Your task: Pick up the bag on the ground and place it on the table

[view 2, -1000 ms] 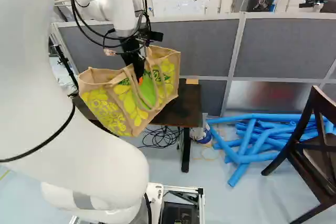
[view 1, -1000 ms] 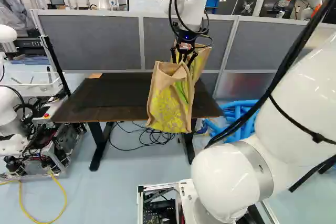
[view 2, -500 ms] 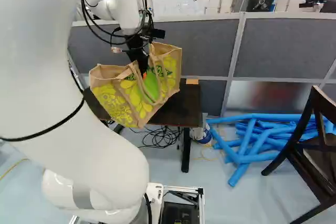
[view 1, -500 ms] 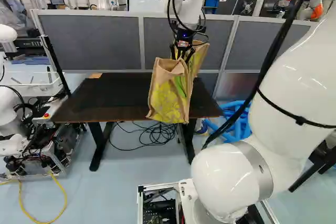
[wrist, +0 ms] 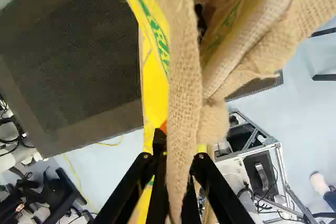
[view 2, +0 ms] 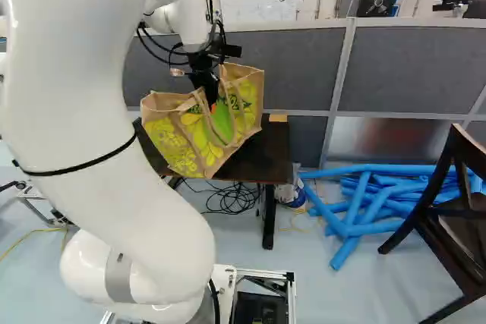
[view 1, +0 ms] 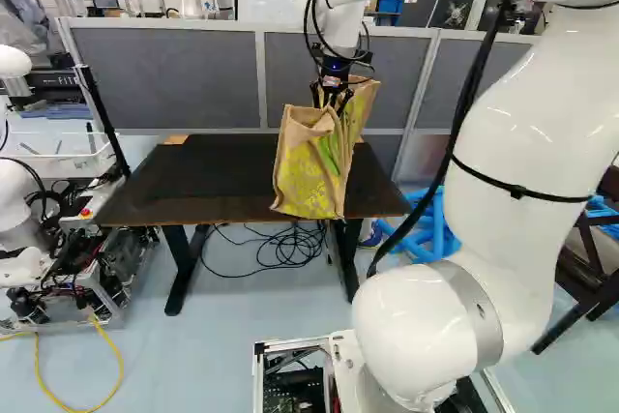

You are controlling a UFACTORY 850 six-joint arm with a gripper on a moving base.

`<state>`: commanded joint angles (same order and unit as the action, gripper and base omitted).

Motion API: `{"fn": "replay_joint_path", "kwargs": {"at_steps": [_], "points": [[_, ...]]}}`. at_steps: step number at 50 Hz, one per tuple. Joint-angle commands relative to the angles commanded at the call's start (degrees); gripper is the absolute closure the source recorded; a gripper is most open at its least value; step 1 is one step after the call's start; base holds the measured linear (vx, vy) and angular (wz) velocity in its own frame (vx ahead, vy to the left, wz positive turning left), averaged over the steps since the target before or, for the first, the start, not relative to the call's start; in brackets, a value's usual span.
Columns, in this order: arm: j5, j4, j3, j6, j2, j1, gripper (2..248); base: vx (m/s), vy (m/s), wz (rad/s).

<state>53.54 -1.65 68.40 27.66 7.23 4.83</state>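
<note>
From here I can see the claw (view 2: 212,101) clamped on the top edge of the jute bag (view 1: 308,176), which hangs in the air just under it, all yellow flowers. The dark worktop (view 1: 184,171) lies lower, mostly to the claw's left, though I can't tell if the bag's underside is over it; blue tubes (view 2: 357,225) lie on the floor, off to its right.

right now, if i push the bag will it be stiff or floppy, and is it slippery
The bag is probably semi-floppy: its rim folds and creases, while its printed sides look fairly flat. It likely isn't very slippery, given the coarse weave in the wrist view. Hanging by its top from the fingers, it may swing when pushed.
</note>
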Motion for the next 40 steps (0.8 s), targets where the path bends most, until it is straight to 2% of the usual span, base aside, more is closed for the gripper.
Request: {"fn": "replay_joint_path", "kwargs": {"at_steps": [12,30,40], "points": [[-1.7,0.0,1.6,0.0,3.4,-0.1,229,0.000,0.000,0.000],[-5.6,0.0,2.1,0.0,6.7,-0.1,229,0.000,0.000,0.000],[-6.4,0.0,2.3,0.0,8.4,-0.1,229,0.000,0.000,0.000]]}}
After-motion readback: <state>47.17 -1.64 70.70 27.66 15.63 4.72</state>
